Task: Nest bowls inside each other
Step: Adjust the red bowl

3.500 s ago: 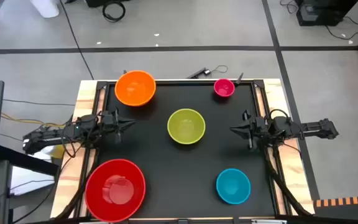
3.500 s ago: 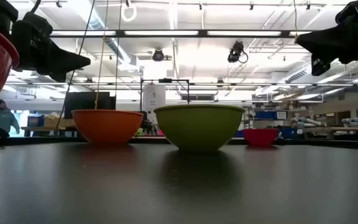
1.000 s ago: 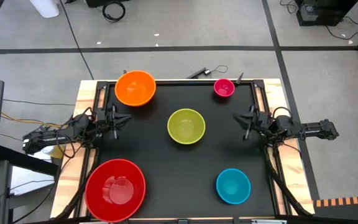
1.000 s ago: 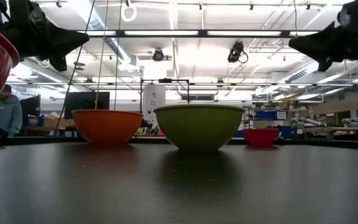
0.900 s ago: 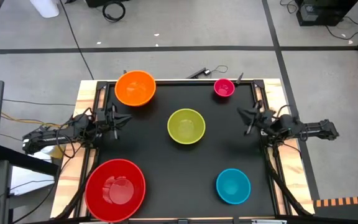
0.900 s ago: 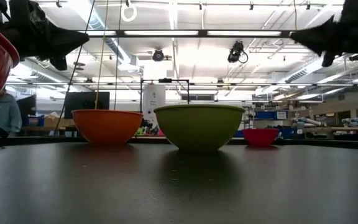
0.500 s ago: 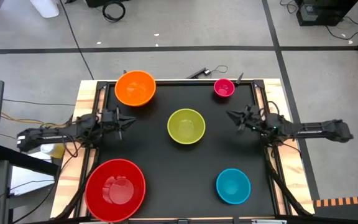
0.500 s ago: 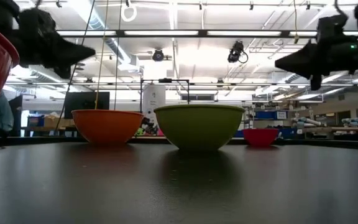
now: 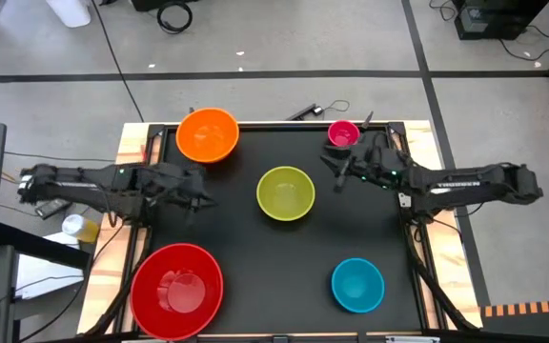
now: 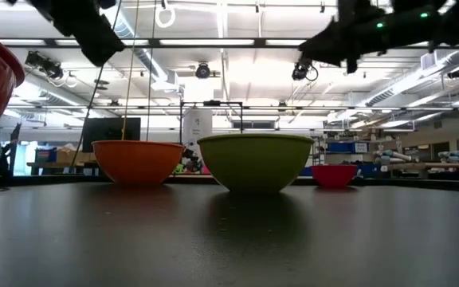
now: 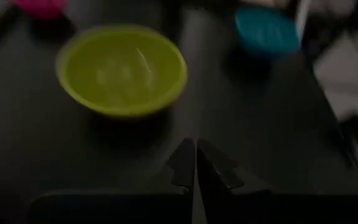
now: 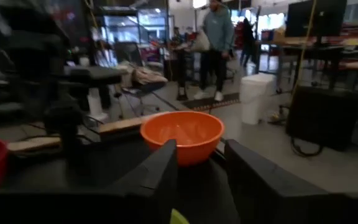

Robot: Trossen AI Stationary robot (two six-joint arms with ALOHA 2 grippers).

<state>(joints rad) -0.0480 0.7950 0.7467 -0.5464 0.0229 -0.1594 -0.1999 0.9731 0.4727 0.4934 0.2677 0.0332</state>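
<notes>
Five bowls stand apart, upright on their bases, on the black table (image 9: 246,248): orange (image 9: 207,135) far left, small magenta (image 9: 343,134) far right, yellow-green (image 9: 285,193) in the middle, red (image 9: 176,291) near left, blue (image 9: 357,285) near right. My left gripper (image 9: 201,199) hangs shut above the table, left of the yellow-green bowl (image 11: 122,68), slanting down toward it. My right gripper (image 9: 333,171) hovers open and level between the magenta and yellow-green bowls, facing the orange bowl (image 12: 182,135). Neither holds anything.
Wooden frame rails run along the table's left (image 9: 127,191) and right (image 9: 425,191) sides. A small dark tool with a cord (image 9: 313,110) lies just past the far edge. A person (image 12: 217,43) stands in the room beyond the table.
Both arms have reached out from the table's sides toward its middle and risen. My left gripper has moved toward the yellow-green bowl and tipped downward. My right gripper has gone left and toward the far edge, ending beside the magenta bowl. The bowls have not moved.
</notes>
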